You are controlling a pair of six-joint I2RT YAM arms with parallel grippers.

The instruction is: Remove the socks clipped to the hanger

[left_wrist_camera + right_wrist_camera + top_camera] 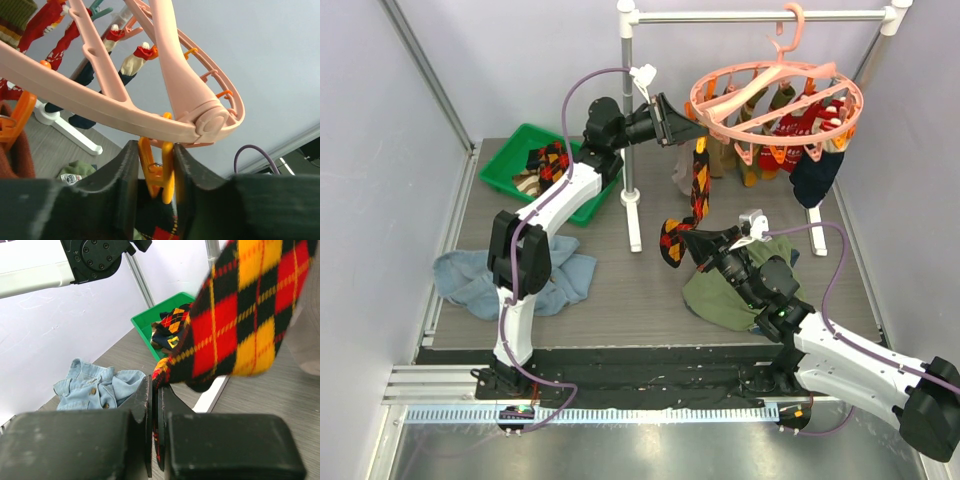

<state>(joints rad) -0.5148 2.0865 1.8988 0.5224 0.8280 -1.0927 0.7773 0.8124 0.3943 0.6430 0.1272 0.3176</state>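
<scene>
The salmon-pink round hanger (775,95) hangs by its hook from the rail at the back right. Several socks (790,130) are clipped under its ring. A red, yellow and black argyle sock (698,190) hangs from the ring's left side. My left gripper (692,128) is at that rim, and its jaws press both sides of the orange peg (162,180) above the argyle sock, under the hanger (165,60). My right gripper (682,238) is lower down, shut on the toe end of the argyle sock (240,325), which runs up and to the right from the jaws (155,385).
The grey-and-white rail stand (628,120) rises just behind my left arm. A green bin (510,165) holding socks sits at the back left. A blue denim garment (470,275) lies front left, and an olive-green garment (720,300) lies under my right arm.
</scene>
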